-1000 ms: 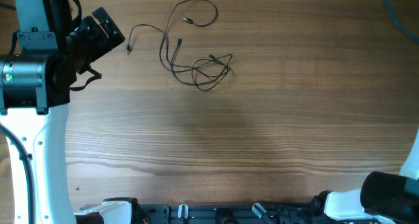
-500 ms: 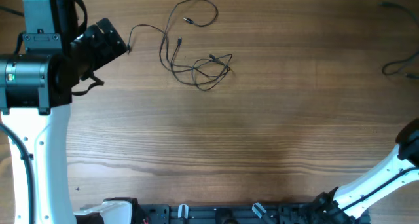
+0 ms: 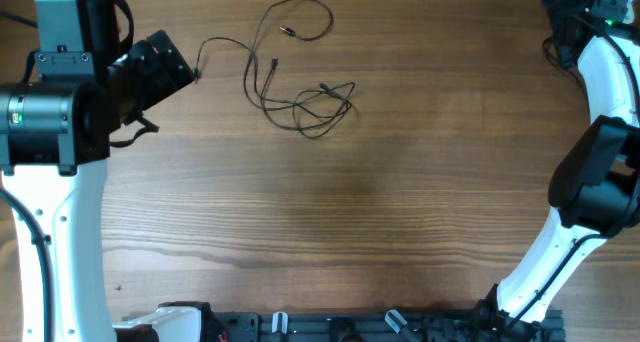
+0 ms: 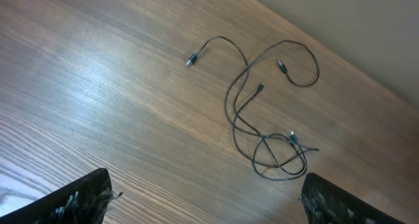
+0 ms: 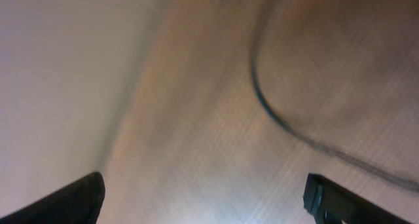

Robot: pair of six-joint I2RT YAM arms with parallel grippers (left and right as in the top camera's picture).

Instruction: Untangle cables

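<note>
The cables (image 3: 300,87) lie as one thin dark tangle on the wooden table (image 3: 380,212), at the back and left of the middle, with loose plug ends spread out. One end (image 3: 196,74) reaches almost to my left gripper (image 3: 172,64). In the left wrist view the cables (image 4: 262,122) lie ahead of the left gripper (image 4: 206,204), which is open and empty above the wood. My right arm (image 3: 600,72) stretches to the far right corner. Its gripper (image 5: 206,201) is open, with nothing between its fingers.
A dark cord (image 5: 281,119) curves over the wood in the blurred right wrist view; I cannot tell what it belongs to. The table's far edge (image 4: 340,40) runs just behind the tangle. Black arm mounts (image 3: 330,327) line the front edge.
The right arm has swung from the front right corner up to the far right corner, and its jaws have opened. The left arm shifted slightly right. The cables have not moved.
</note>
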